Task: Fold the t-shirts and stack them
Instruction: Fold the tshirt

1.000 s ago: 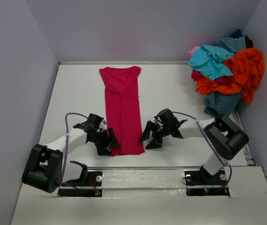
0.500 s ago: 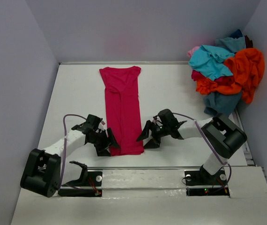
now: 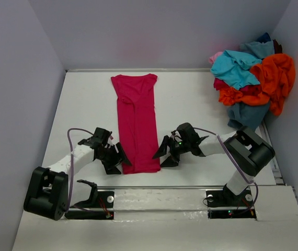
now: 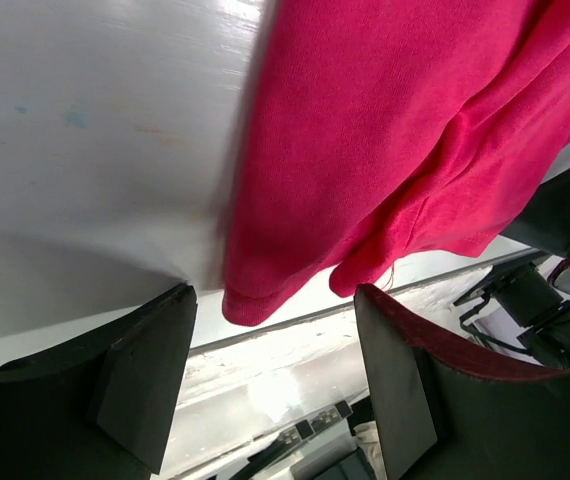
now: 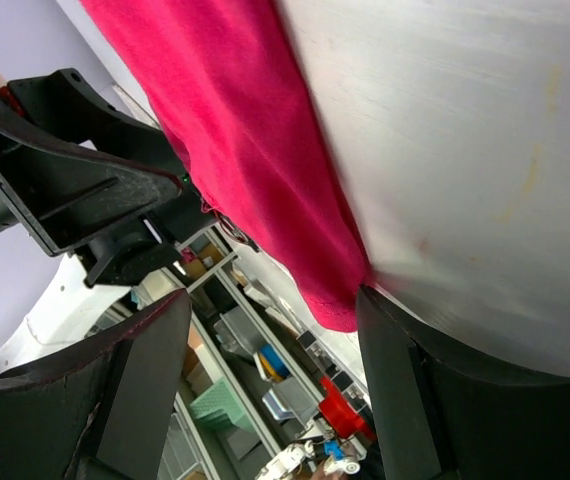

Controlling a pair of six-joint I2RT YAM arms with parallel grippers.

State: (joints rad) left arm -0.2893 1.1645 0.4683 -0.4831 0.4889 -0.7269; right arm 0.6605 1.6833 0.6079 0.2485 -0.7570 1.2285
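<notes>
Crimson-magenta t-shirt (image 3: pixel 137 125) lies as a long, narrow folded strip of soft knit mid-frame on the smooth white table (image 3: pixel 86 99) in the top view, with other t-shirts (image 3: pixel 251 73) heaped crumpled at upper right and the left gripper (image 3: pixel 118 161) and right gripper (image 3: pixel 164 155) flanking its lower hem corners. In the left wrist view the flat dark fingers (image 4: pixel 145 370) stand spread and released, the rounded hem corner between them at lower centre. In the right wrist view the fingers (image 5: pixel 135 390) are equally parted, gripping nothing, the hem corner just beside the right-hand one.

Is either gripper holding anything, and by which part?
Nothing is held. Left gripper and right gripper stand open at the near corners of the crimson t-shirt.
</notes>
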